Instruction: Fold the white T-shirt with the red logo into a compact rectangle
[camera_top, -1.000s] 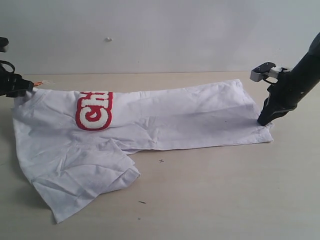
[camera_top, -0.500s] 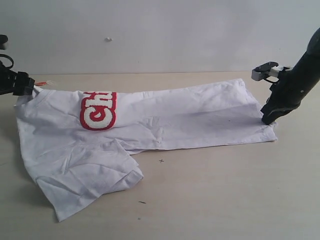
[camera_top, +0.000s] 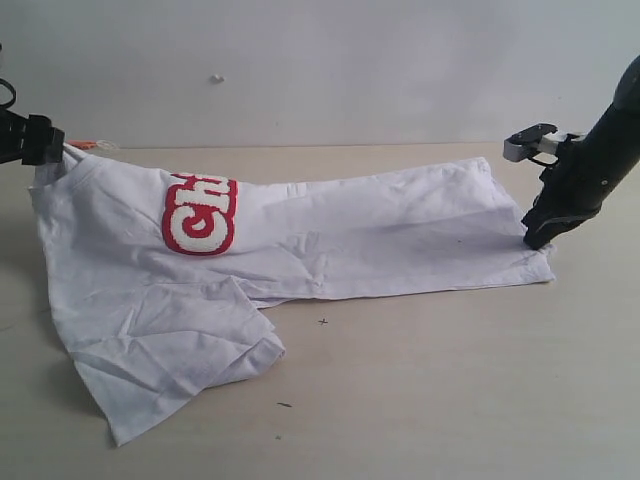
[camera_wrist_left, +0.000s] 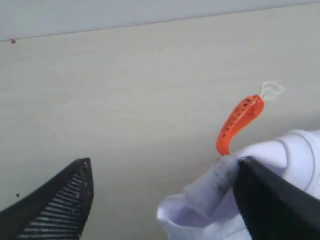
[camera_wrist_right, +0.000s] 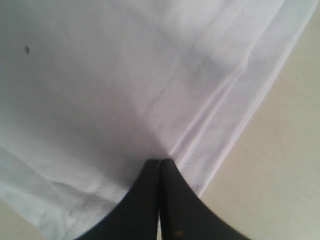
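The white T-shirt lies lengthwise across the table, one sleeve folded near the front left. Only the start of the red logo shows. My left gripper is at the raised collar corner, beside the orange neck tag. In the left wrist view its jaws stand apart, and the collar cloth rests against one finger. My right gripper is at the hem corner. In the right wrist view it is shut, with the hem puckered at the tips.
The tan table runs bare in front of the shirt. A pale wall stands close behind the table's far edge. A white part of the right arm sticks out above the hem corner.
The left gripper has risen, lifting the collar corner and tilting the logo area up. The right gripper shifted slightly right with the hem, then held still.
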